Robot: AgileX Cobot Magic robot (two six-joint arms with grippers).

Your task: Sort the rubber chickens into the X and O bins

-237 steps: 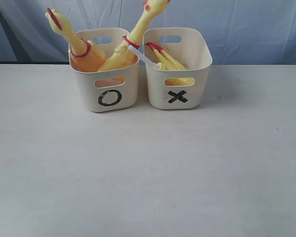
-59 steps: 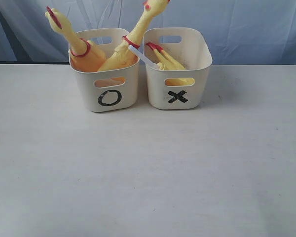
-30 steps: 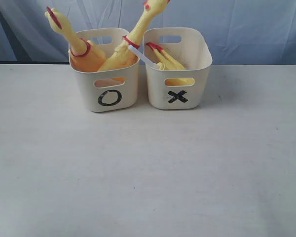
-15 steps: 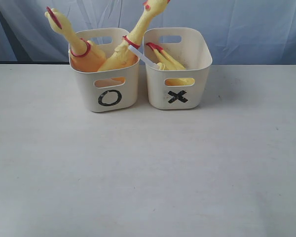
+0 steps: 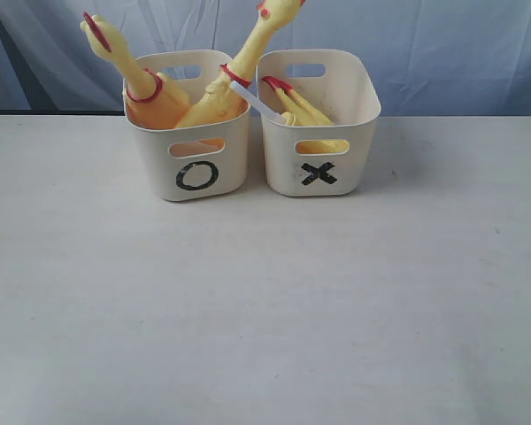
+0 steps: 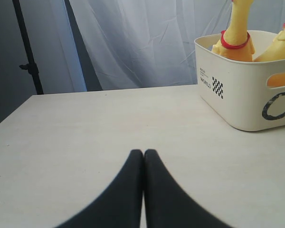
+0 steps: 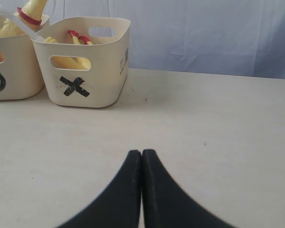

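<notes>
**All three birds binned, both pincers closed and empty**

The first chicken [image 5: 146, 88] stood in the O bin [image 5: 150, 150] with its neck and head well above the rim. The second chicken [image 5: 234, 75] shared that bin, its long neck leaning toward the X bin [image 5: 358, 133]. The third chicken [image 5: 303, 112] lay low inside the X bin, red feet at the far side; a white strip [image 5: 252, 99] crossed from one bin's edge to the other. The bins sat just beside each other at the far side of the table [image 5: 265, 310], which showed no loose chicken.

The left gripper [image 6: 143, 153] had its jaws pressed together on nothing, low over the table and well apart from the O bin; the right gripper [image 7: 141, 153] was likewise closed and empty, well apart from the X bin.

Judged from this, the sorting looked complete, so the step was a clean rest. Doing it well meant keeping both arms low and back, clear of the protruding necks. A brush against the leaning bird could tip it across the shared edge; any fresh reach would first call for opened jaws.
</notes>
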